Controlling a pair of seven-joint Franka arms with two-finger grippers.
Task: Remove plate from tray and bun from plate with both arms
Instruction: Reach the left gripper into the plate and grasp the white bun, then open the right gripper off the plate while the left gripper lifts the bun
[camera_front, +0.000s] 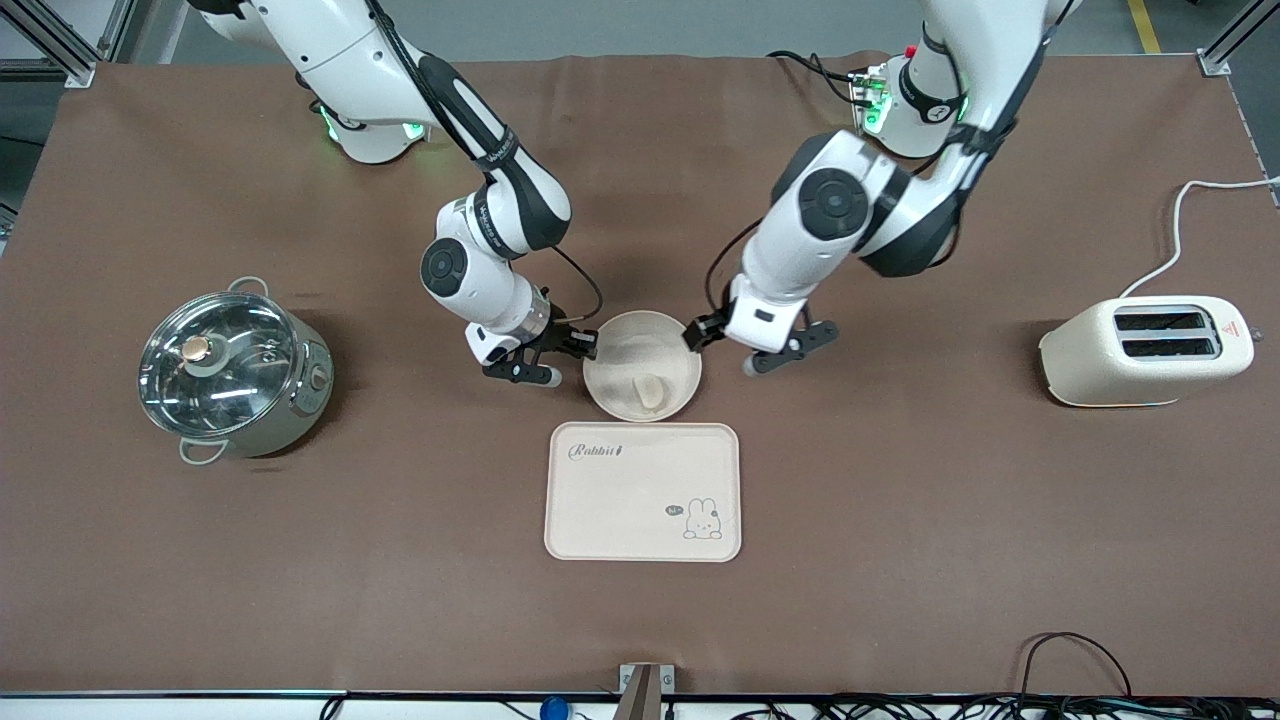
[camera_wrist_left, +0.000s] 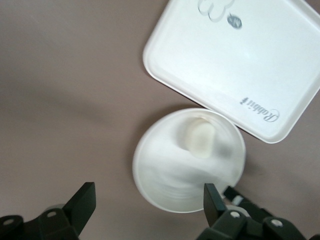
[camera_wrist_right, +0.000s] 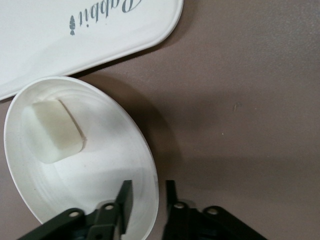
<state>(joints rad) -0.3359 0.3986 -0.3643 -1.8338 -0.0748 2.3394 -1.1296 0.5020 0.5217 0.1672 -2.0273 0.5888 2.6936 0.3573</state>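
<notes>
The round plate (camera_front: 642, 350) sits on the table just off the tray's (camera_front: 642, 490) edge farther from the front camera. The bun (camera_front: 650, 390) lies in the plate near the tray. My right gripper (camera_front: 585, 346) is at the plate's rim toward the right arm's end. In the right wrist view (camera_wrist_right: 150, 192) one finger is inside the plate (camera_wrist_right: 100, 165) and one outside, with a small gap to the rim. My left gripper (camera_front: 722, 355) is wide open high above the table; in the left wrist view (camera_wrist_left: 147, 200) it holds nothing, and plate (camera_wrist_left: 170, 175), bun (camera_wrist_left: 202, 140) and tray (camera_wrist_left: 225, 55) show.
A steel pot with a glass lid (camera_front: 235, 370) stands toward the right arm's end. A cream toaster (camera_front: 1145, 350) with a white cable stands toward the left arm's end. Bare brown table lies around the tray.
</notes>
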